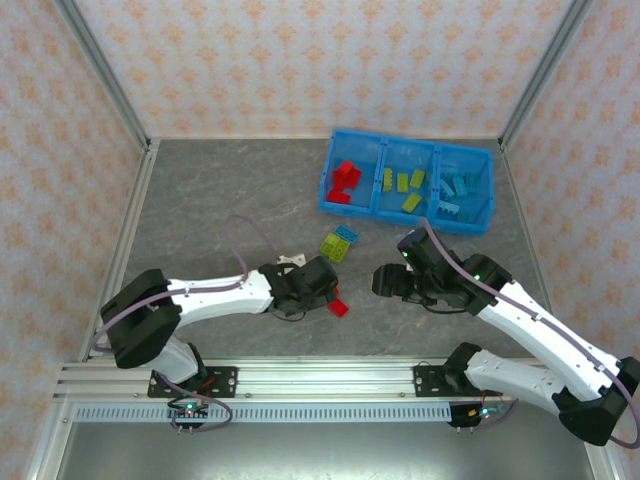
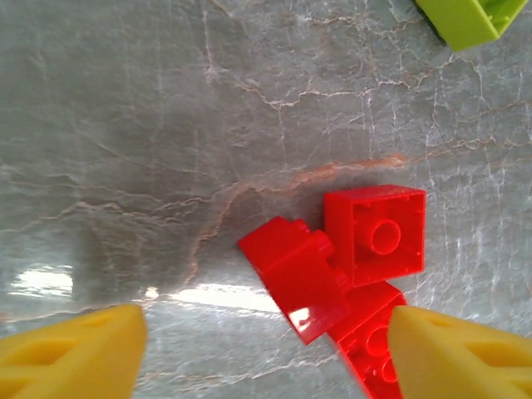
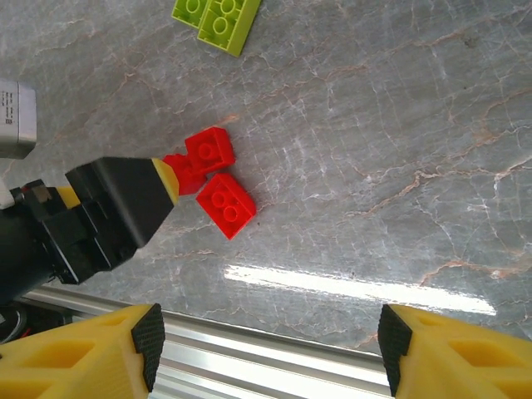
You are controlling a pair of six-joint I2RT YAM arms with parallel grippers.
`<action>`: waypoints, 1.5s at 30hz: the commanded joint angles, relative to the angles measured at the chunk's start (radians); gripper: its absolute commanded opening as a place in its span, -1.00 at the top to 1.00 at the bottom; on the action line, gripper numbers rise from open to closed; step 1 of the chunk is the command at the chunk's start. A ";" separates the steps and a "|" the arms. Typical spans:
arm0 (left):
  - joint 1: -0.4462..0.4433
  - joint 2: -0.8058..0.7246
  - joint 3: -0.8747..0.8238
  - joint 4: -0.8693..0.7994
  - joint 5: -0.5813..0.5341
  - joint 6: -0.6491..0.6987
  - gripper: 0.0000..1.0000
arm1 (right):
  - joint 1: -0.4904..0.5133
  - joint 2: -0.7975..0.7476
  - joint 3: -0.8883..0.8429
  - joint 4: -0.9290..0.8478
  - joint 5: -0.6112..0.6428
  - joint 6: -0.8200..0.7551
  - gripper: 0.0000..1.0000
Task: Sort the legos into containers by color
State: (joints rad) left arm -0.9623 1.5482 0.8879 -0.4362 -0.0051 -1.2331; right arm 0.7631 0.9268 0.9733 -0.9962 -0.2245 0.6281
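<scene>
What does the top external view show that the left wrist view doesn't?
Top external adds the blue tray with sorted legos in its three compartments, the right gripper, and a loose light blue lego. Left wrist adds close detail: three red legos piled together, one seemingly hollow side up, between the yellow fingers of the open left gripper. Both share that red pile, the left gripper, a loose lime lego and the grey table.

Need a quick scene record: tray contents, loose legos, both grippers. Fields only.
tray: three compartments, far right of table
left compartment: sorted red legos
middle compartment: sorted green legos
right compartment: sorted light blue legos
on table: three loose red legos; loose green and blue legos nearer the tray
left gripper: open, low over the loose red legos
right gripper: open, empty
</scene>
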 commanded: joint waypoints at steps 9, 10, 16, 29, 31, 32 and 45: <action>-0.003 0.101 0.033 0.048 -0.060 -0.031 -0.33 | 0.004 -0.037 -0.044 -0.011 0.046 0.020 -0.43; -0.003 0.111 0.033 0.050 -0.055 -0.034 -0.31 | 0.004 -0.036 -0.047 -0.010 0.044 0.020 -0.43; -0.001 0.101 -0.018 0.070 -0.055 -0.078 -0.04 | 0.004 -0.038 -0.053 -0.013 0.039 0.021 -0.44; -0.008 0.053 -0.027 -0.005 -0.051 0.000 0.28 | 0.004 -0.007 -0.052 0.025 0.017 0.018 -0.45; -0.008 0.048 -0.021 -0.009 -0.047 0.004 0.38 | 0.004 -0.003 -0.050 0.027 0.012 0.019 -0.45; -0.008 0.037 -0.013 -0.015 -0.052 0.011 0.42 | 0.004 -0.003 -0.049 0.028 0.010 0.019 -0.45; 0.081 0.111 0.566 -0.149 -0.470 0.494 0.46 | 0.004 -0.190 -0.040 0.128 0.238 0.133 -0.55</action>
State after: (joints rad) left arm -0.9306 1.5768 1.3708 -0.5488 -0.3149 -0.9161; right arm 0.7631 0.7616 0.9321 -0.8959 -0.0975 0.7078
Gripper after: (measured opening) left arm 0.307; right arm 0.769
